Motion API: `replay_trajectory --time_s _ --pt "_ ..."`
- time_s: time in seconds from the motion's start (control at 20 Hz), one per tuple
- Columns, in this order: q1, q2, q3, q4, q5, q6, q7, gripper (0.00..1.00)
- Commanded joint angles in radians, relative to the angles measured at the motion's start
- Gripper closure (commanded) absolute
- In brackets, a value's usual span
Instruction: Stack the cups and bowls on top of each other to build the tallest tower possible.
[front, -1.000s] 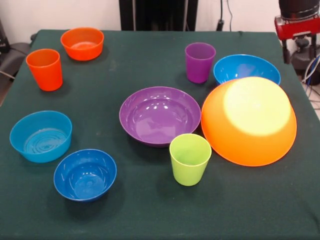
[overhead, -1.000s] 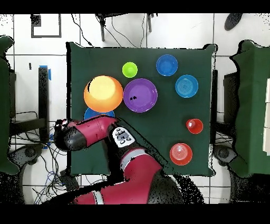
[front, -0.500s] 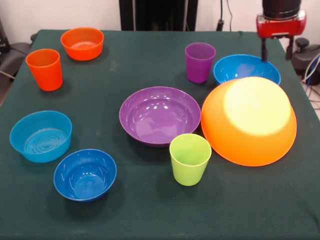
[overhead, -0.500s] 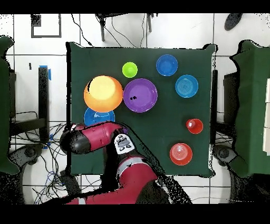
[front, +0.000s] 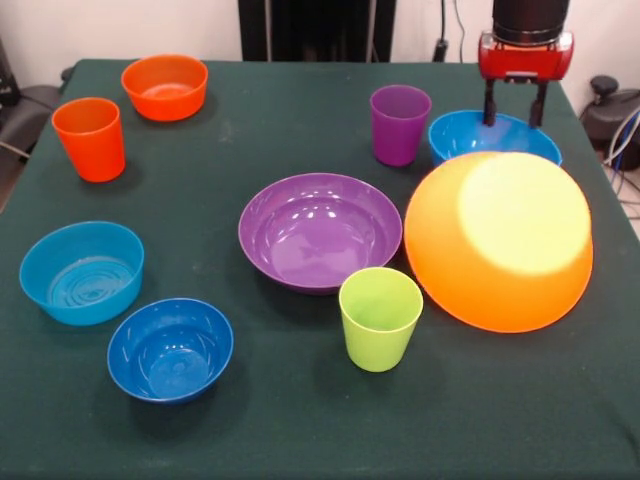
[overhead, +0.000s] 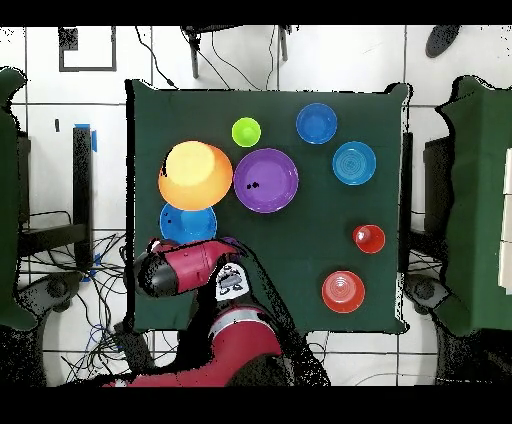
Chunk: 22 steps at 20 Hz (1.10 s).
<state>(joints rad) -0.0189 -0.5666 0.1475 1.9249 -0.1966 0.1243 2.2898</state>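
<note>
I see the hand with fingers parted and holding nothing, above the large blue bowl at the tabletop far side. The orange-yellow bowl lies mouth-down, tilted, probably propped on that blue one. From overhead the arm hides the purple cup. Three cups show upright, six bowls in all.

red arm lowered, pincer spread apart

Orange-yellow bowl lies inverted beside the upright purple bowl; remaining cups and bowls stand scattered, unstacked.
</note>
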Motion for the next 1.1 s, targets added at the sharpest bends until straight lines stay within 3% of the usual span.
replay_trajectory --time_s 0.05,0.5,0.7,1.1 --pt "0.012 0.127 -0.072 -0.096 0.034 -0.062 0.135 0.0" --pt "-0.004 0.136 -0.059 -0.13 0.059 -0.076 0.128 0.0" --pt "-0.027 0.09 -0.034 -0.124 0.076 -0.012 0.117 0.0" --pt "-0.078 -0.001 0.034 -0.051 0.11 0.021 0.119 0.0"
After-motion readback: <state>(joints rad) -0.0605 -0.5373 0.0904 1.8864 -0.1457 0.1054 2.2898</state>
